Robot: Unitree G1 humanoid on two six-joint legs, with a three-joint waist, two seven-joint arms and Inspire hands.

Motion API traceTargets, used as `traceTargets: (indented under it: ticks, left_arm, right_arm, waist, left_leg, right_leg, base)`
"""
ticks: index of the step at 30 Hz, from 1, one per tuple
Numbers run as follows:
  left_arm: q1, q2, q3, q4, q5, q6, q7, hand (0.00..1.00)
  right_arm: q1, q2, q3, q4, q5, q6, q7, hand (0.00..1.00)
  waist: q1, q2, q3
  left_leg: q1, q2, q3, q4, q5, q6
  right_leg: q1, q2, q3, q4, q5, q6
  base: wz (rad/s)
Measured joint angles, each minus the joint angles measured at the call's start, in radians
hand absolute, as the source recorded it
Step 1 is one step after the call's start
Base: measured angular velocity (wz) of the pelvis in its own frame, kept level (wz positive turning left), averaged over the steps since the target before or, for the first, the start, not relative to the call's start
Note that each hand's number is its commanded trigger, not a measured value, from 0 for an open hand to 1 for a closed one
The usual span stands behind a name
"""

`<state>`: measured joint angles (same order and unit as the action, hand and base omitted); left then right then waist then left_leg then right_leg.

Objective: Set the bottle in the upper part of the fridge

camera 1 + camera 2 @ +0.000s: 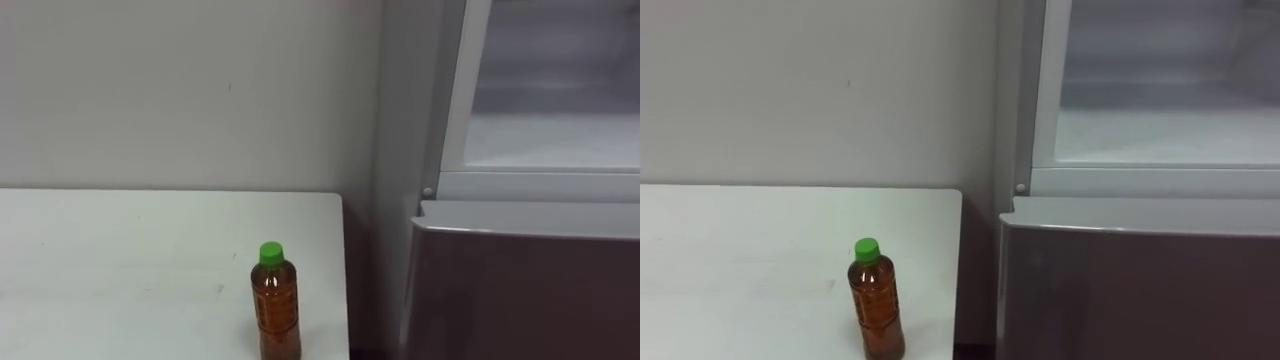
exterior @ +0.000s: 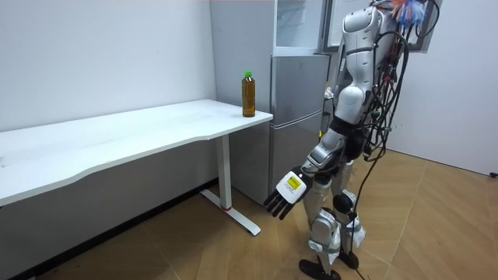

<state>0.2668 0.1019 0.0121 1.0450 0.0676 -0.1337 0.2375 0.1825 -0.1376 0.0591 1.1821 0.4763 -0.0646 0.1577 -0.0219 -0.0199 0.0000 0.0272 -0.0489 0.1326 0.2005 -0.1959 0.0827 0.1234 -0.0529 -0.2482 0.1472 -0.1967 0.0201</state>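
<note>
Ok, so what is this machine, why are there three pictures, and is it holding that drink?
It is a robot that stands on two legs and has two arms with hands. Two pictures come from cameras in its head, like two eyes, looking at what is in front of it. The third comes from a camera standing in the room, which sees the robot beside the fridge. A brown bottle with a green cap stands upright near the end of the white table. The left hand hangs down with straight fingers and holds nothing. The fridge's upper compartment looks open; the bottle should go there.
</note>
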Motion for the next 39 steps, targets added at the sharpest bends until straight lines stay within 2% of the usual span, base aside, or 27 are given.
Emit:
traceTargets:
  ticks: [8,11,14,16,21,24,27,31,35,36,39]
  left_arm:
    - [-0.002,-0.001,0.027,0.006,-0.04,0.02,-0.012,0.0]
    - [0.005,0.001,0.032,0.026,-0.036,0.02,-0.015,0.0]
    - [0.01,0.003,0.07,0.032,-0.035,0.02,-0.014,0.0]
    - [0.017,0.006,0.105,0.037,-0.038,0.02,-0.01,0.0]
    - [0.019,0.022,0.11,0.036,-0.037,0.015,0.002,0.0]
    - [0.019,0.023,0.103,0.035,-0.036,0.016,0.032,0.0]
    - [0.02,0.023,0.102,0.032,-0.034,0.026,0.039,0.0]
    - [0.03,0.025,0.1,0.033,-0.048,0.048,0.038,0.0]
    - [0.03,0.027,0.078,0.035,-0.102,0.048,0.035,0.0]
    - [0.032,0.028,0.071,0.036,-0.111,0.048,0.032,0.0]
    - [0.033,0.033,0.062,0.056,-0.119,0.049,0.004,0.0]
  right_arm:
    - [0.018,0.002,-0.017,-0.008,0.031,0.001,-0.015,0.0]
    - [0.039,0.002,-0.061,-0.029,0.052,0.001,-0.04,0.0]
    - [0.055,0.001,-0.134,-0.08,0.067,0.002,-0.087,0.0]
    - [0.074,0.0,-0.206,-0.17,0.064,0.002,-0.133,0.0]
    - [0.084,0.0,-0.271,-0.44,0.017,-0.013,-0.264,0.0]
    - [0.082,0.0,-0.273,-0.572,-0.023,-0.033,-0.356,0.0]
    - [0.079,0.0,-0.274,-0.66,-0.058,-0.032,-0.441,0.0]
    - [0.088,0.001,-0.275,-0.818,-0.058,-0.032,-0.558,0.0]
    - [0.108,0.001,-0.275,-0.967,-0.09,-0.034,-0.629,0.0]
    - [0.107,0.001,-0.278,-1.013,-0.097,-0.033,-0.644,0.0]
    - [0.107,-0.004,-0.28,-1.125,-0.128,-0.041,-0.684,0.0]
  waist:
    - [0.0,-0.012,-0.0024]
    - [0.0,-0.011,-0.0029]
    - [-0.008,-0.012,-0.0032]
    - [-0.023,-0.013,-0.0025]
    - [-0.032,-0.015,-0.0027]
    - [-0.031,-0.018,-0.0033]
    - [-0.031,-0.026,-0.0076]
    - [-0.031,-0.024,-0.0068]
    - [-0.037,-0.026,-0.0052]
    - [-0.04,-0.031,-0.0066]
    - [-0.055,-0.031,-0.002]
  left_leg:
    - [0.003,0.001,0.005,0.0,0.0,0.0]
    - [0.011,0.001,0.01,0.0,0.0,0.0]
    - [0.017,0.002,0.018,-0.011,0.0,0.0]
    - [0.018,0.001,0.019,-0.009,0.0,0.0]
    - [0.024,0.001,0.032,-0.011,0.001,0.002]
    - [0.022,0.002,0.035,-0.013,0.001,0.003]
    - [0.018,0.001,0.039,-0.013,0.001,0.003]
    - [0.02,0.002,0.049,-0.023,0.001,0.003]
    - [0.018,0.002,0.054,-0.034,0.001,0.003]
    - [0.018,0.001,0.053,-0.034,0.001,0.003]
    - [0.018,0.001,0.052,-0.033,0.0,0.004]
  right_leg:
    - [-0.004,0.0,0.006,0.003,0.0,0.0]
    - [0.001,0.005,0.032,0.005,0.001,-0.001]
    - [0.004,0.006,0.046,0.005,0.0,-0.001]
    - [0.003,0.004,0.048,0.005,-0.002,0.0]
    - [-0.003,0.005,0.058,0.007,-0.001,0.001]
    - [-0.007,0.005,0.061,0.006,0.0,0.002]
    - [-0.016,0.003,0.06,0.009,0.0,0.002]
    - [-0.022,0.004,0.07,0.021,0.0,0.002]
    - [-0.025,0.004,0.073,0.021,0.0,0.002]
    - [-0.027,0.004,0.078,0.022,0.0,0.002]
    - [-0.026,0.005,0.08,0.024,0.0,0.002]
  base:
    - [0.0]
    - [-0.04]
    - [-0.11]
    - [-0.02]
    - [-0.06]
    - [-0.04]
    - [-0.02]
    - [-0.07]
    - [-0.05]
    - [-0.04]
    - [-0.01]
